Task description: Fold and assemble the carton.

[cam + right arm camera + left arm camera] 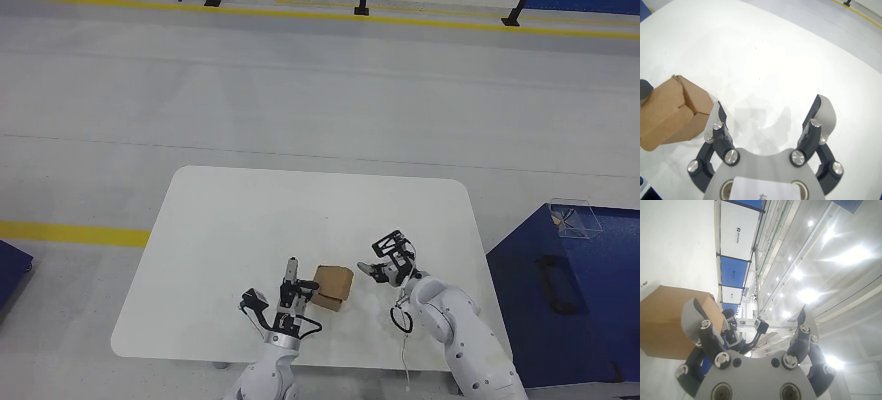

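Top view: the carton (pixel 333 286), folded into a closed brown box, sits on the white table (pixel 300 210) a little toward 5 o'clock from the table's middle. The left gripper (pixel 272 290) is at the carton's 9 o'clock and the right gripper (pixel 378 262) is at its 3 o'clock.

Left wrist view: the left gripper (pixel 749 304) has its jaws spread wide and holds nothing. One finger (pixel 691 313) overlaps the carton (pixel 668 323); contact cannot be told.

Right wrist view: the right gripper (pixel 768 100) is wide open and empty over the table (pixel 772 56). One finger (pixel 719 111) is just beside the carton (pixel 672 113), whose folded flaps face the camera.
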